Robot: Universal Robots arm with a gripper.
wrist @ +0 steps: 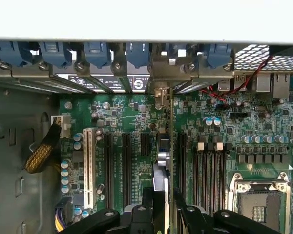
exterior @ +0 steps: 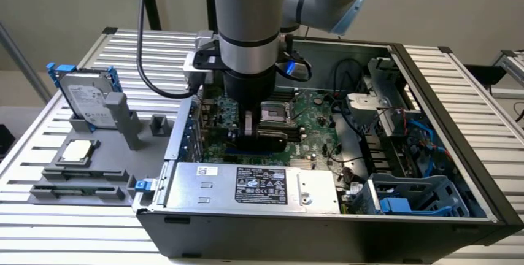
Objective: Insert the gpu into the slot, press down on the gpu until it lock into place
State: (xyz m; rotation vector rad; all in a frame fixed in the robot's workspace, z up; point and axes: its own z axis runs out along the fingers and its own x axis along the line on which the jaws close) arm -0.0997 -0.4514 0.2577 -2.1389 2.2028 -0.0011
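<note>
Hand [wrist: 162, 210] pinching upright gpu [wrist: 162, 161], edge-on over motherboard [wrist: 122, 112], inside computer case [exterior: 426, 216]

The arm's body doesn't block the exterior view here: the gripper [exterior: 255, 131] and the gpu [exterior: 264, 136] show below it, but where the card's lower edge meets the motherboard can't be made out. In the wrist view the gpu [wrist: 162, 161] shows edge-on, the slot beneath it hidden, the fingers [wrist: 147, 214] cut off by the frame's edge.
</note>
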